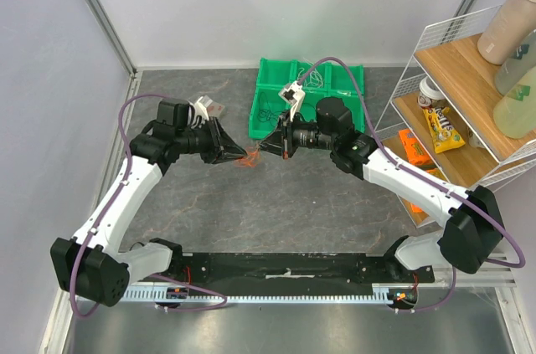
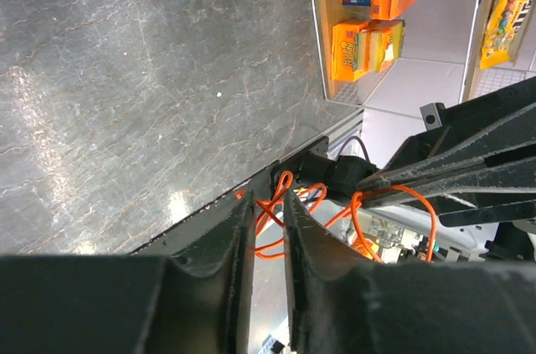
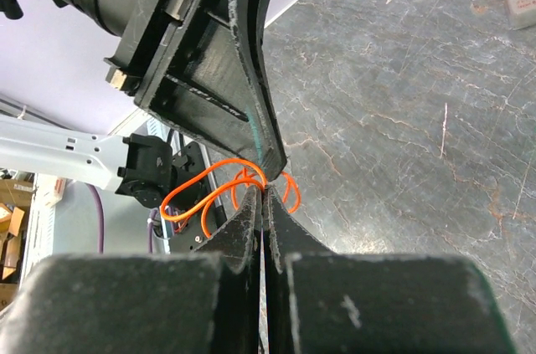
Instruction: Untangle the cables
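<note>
Right wrist: my right claw [image 3: 265, 197] and left claw [image 3: 271, 171] pinch orange cables [image 1: 248, 161] beside green tray [image 1: 268, 69]; nothing untangled yet

Both arms reach inward from the near edge, forearms roughly level. Left gripper [image 1: 239, 153] and right gripper [image 1: 263, 147] meet tip to tip. Right jaws pressed together on cable [image 3: 239, 174]. Left jaws stand a narrow gap apart; grip undetermined.

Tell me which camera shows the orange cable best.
Right wrist: the orange cable loops sharp and close at the right gripper tips. Left wrist shows it partly behind the left gripper; top external shows only a small speck.
</note>
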`<action>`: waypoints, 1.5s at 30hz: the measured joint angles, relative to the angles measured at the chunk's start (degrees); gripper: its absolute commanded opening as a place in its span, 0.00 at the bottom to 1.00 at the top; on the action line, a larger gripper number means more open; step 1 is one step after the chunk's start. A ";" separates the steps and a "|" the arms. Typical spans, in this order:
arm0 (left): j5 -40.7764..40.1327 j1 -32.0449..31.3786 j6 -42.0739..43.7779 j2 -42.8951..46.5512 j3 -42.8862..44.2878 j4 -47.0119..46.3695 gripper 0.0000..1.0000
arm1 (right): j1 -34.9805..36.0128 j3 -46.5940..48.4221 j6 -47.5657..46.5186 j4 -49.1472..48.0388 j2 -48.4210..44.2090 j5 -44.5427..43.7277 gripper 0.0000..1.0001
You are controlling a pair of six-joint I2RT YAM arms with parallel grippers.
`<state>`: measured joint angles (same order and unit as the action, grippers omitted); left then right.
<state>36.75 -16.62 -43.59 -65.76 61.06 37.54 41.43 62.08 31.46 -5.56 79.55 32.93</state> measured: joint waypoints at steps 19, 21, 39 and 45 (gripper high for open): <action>-29.97 0.04 4.81 11.76 6.69 10.80 0.02 | 0.09 -1.46 -5.55 6.67 -16.76 -26.95 0.00; -34.77 0.11 4.81 14.58 8.00 11.34 0.02 | 0.09 -2.36 -5.88 7.82 -19.39 -31.93 0.00; -44.83 0.00 4.85 17.53 9.42 13.66 0.02 | 0.35 2.91 -9.22 16.61 -21.46 -59.32 0.00; -35.36 0.11 6.16 15.87 8.81 8.63 0.47 | 0.17 8.74 -8.57 15.19 -15.76 -55.43 0.00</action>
<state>1.39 -16.51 -37.43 -49.89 69.87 46.17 41.60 70.83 22.90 9.63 63.79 -22.50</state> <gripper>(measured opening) 0.201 0.007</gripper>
